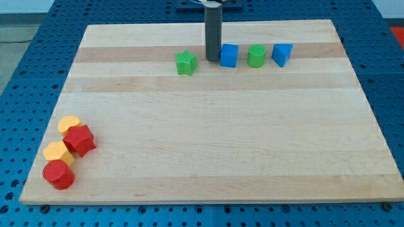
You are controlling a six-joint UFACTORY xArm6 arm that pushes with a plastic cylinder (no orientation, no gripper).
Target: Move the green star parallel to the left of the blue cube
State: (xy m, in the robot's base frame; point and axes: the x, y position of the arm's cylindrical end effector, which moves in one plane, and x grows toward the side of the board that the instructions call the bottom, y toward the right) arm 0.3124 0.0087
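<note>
The table point(208, 157) is a pale wooden board that fills most of the view, set on a blue perforated base point(25, 75). Most of its surface carries nothing; the blocks sit in two groups, a row near the view's top and a cluster at the view's bottom left.

The arm shows only as a straight dark rod point(213, 31) coming down from the view's top edge, upright as far as can be told. There is no gripper on this rig, so nothing opens or closes. My tip point(213, 60) rests on the board in the gap between the green star and the blue cube, just beside the cube's left face and a little apart from the star.

In the top row, from the view's left: the green star point(186, 63), my tip, the blue cube point(229, 55), a green cylinder point(256, 56) and a blue triangular block point(282, 54). The star already lies to the left of the cube, near it, but sits slightly lower in the view than the cube. I judge the task nearly done: what may remain is a small nudge toward the view's top to bring the star level with the cube, which calls for bringing the tip round below the star.

At the bottom left, well apart from all this, sit a yellow block point(68, 123), a red block point(80, 140), a second yellow block point(58, 152) and a red cylinder point(58, 174), packed closely together.
</note>
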